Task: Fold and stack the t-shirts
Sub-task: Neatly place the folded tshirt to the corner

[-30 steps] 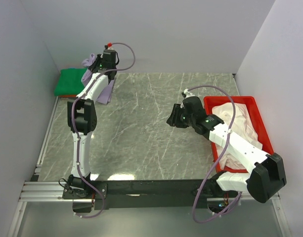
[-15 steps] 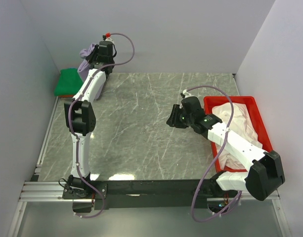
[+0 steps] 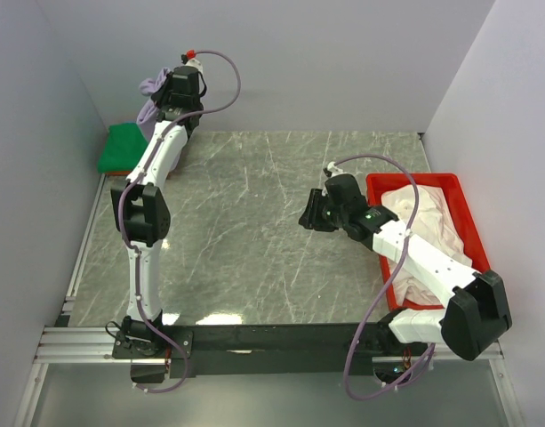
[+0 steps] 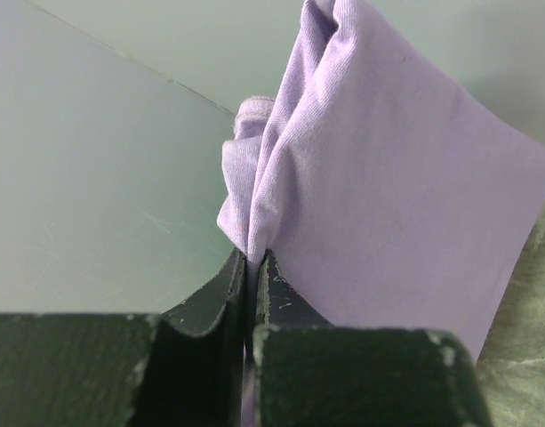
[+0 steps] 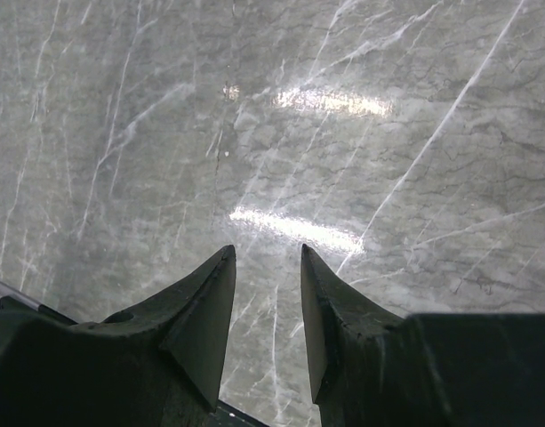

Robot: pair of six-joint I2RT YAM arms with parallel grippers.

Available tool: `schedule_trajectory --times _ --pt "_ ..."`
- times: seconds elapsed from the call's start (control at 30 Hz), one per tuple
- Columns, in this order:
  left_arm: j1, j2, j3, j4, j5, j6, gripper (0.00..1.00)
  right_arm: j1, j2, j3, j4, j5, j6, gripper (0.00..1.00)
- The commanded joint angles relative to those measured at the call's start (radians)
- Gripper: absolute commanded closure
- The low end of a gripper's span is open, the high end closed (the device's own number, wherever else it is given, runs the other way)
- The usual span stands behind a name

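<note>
Your left pincer clamped the lavender t-shirt aloft near the green t-shirt; your right pincer hung parted and empty, well apart from it.

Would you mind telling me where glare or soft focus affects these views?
Right wrist view: bright glare streaks the marble table. Left wrist view: the left tool is dark and soft up close, while the lavender t-shirt shows crisp weave. Top external view: a pale reflection near the table's front edge.
</note>
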Motion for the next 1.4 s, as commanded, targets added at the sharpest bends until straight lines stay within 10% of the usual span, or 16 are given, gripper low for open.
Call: schedule_trajectory --times 0.0,0.83,1.1,1.13,1.17,1.2,1.37 --pt "0.01 -0.094 0.055 0.037 0.015 0.012 1.0 0.009 0.014 0.02 0.023 0.007 -0.006 0.58" --pt "0.271 -0.031 -0.115 0.16 0.247 -0.149 0.99 0.027 0.236 0.144 -0.001 0.019 -0.001 0.59" --pt "0.323 0.097 -0.048 0.189 0.242 -0.258 0.65 0.05 0.335 0.201 0.002 0.005 -0.008 0.57" --pt "0.323 0.101 -0.039 0.174 0.253 -0.299 0.5 0.053 0.333 0.201 0.013 0.002 -0.008 0.57" --pt "0.323 0.099 -0.037 0.169 0.279 -0.32 0.1 0.053 0.327 0.199 0.016 0.001 -0.008 0.57" --pt "0.323 0.085 -0.038 0.164 0.308 -0.342 0.01 0.056 0.326 0.198 0.02 0.001 -0.009 0.56" --pt "0.322 -0.035 -0.163 0.239 0.412 -0.458 0.01 0.056 0.29 0.179 0.03 0.005 -0.012 0.55"
